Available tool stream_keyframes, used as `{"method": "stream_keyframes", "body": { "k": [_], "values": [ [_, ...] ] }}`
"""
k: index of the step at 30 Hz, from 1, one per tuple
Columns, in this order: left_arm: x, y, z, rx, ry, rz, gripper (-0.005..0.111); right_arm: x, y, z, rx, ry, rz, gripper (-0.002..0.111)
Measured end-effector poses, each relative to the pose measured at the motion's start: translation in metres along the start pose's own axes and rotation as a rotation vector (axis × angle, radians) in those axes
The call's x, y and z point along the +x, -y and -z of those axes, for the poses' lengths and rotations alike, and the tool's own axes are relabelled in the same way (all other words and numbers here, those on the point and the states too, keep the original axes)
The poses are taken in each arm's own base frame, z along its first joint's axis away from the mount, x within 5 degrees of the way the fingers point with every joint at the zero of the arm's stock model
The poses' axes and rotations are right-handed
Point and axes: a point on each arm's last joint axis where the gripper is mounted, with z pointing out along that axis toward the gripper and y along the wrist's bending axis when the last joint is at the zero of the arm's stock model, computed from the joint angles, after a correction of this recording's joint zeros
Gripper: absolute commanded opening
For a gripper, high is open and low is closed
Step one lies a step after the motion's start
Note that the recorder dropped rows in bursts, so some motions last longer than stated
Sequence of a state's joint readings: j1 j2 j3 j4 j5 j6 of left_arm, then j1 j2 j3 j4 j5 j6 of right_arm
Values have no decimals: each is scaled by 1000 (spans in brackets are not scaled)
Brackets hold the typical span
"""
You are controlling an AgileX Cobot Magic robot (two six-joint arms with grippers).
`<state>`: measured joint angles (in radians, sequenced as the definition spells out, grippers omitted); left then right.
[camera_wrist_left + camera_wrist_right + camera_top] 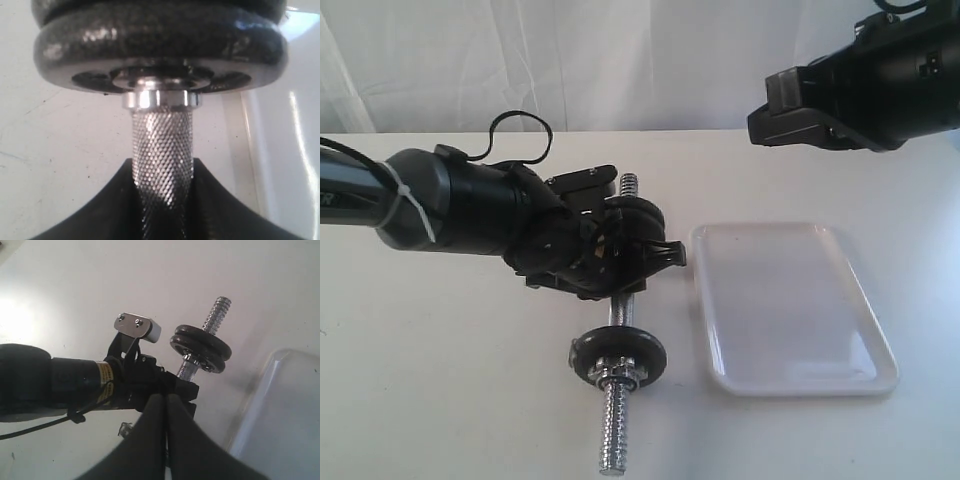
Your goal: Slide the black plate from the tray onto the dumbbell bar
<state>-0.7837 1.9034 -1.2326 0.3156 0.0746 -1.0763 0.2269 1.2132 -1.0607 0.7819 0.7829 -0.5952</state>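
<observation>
Left gripper (636, 255): clamped on the dumbbell bar (614, 415). The left wrist view shows its fingers on either side of the knurled handle (162, 150), just below a chrome collar (160, 99).
Bar attitude: it is tilted, with its far end raised off the white tabletop (440, 380), beside the tray. One end points away from the exterior camera and the other towards it.
Far end: two black discs sit stacked against each other, and the threaded tip (217, 310) beyond them is bare, with no nut on it.
Black plate (197, 336): probably the outer disc of that far pair, already threaded over the bar. Nothing visible tells the two discs apart, so this is a judgement.
Near end: a single black disc (618, 357) is locked by a chrome star nut (616, 372).
Tray (790, 300): lies just beside the bar and holds nothing.
Right gripper (165, 402): fingers pressed together around nothing, raised well above the far side of the table.
Step in hand: the slide looks complete, and the left arm is lowering the bar's raised end to the table.
Next move: check that the plate sits flush against its neighbour. Then open the left fingers gently, because the bare thread lets the plate slip off if the far end dips.
</observation>
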Motion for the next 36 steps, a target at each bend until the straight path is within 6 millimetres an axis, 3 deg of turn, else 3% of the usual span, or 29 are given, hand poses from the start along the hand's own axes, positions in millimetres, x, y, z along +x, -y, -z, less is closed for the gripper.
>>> {"method": "stream_keyframes", "body": {
  "k": [5, 36],
  "values": [
    [2, -5, -12, -18, -18, 41, 0, 0, 0, 0, 0, 0, 1, 0],
    [1, -9, -12, -63, -43, 53, 0, 0, 0, 0, 0, 0, 1, 0]
  ]
}}
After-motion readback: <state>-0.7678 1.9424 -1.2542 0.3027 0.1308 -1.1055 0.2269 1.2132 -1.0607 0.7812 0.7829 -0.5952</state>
